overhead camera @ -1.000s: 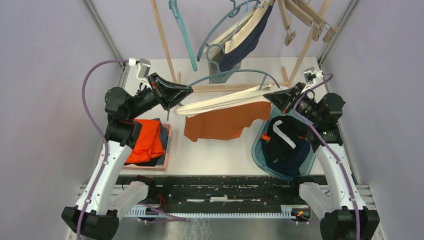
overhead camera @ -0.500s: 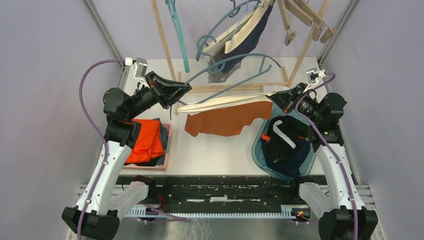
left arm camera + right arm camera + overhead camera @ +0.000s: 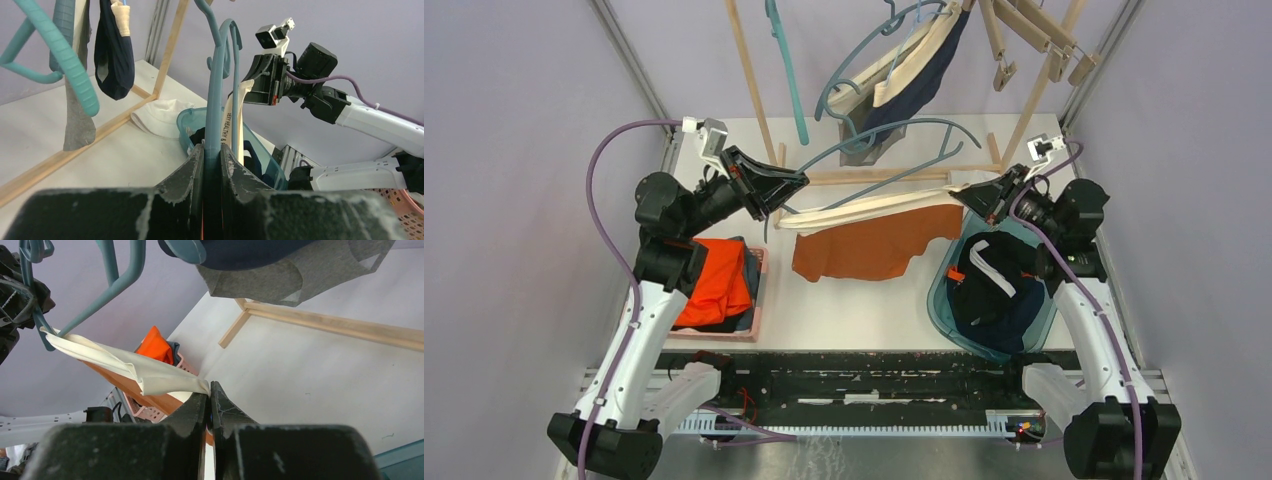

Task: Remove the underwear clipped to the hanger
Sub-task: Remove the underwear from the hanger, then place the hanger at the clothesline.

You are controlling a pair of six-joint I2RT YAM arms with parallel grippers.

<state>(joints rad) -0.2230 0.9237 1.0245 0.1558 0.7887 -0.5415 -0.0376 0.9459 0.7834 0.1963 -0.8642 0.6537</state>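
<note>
Over mid-table, left gripper (image 3: 800, 183) clamped on blue hanger (image 3: 215, 110); right gripper (image 3: 961, 191) pinching cream waistband (image 3: 864, 208) of orange underwear (image 3: 874, 248); waistband print visible only from left wrist.

1. White lower links with black joints and bases make up the left arm (image 3: 639, 340) and right arm (image 3: 1089, 330).
2. A purple cable (image 3: 604, 200) loops along each arm.
3. The left claw (image 3: 799, 182) and right claw (image 3: 959, 192) are black, wedge-shaped and scuffed, each with a white camera block (image 3: 709, 135) behind it.
</note>
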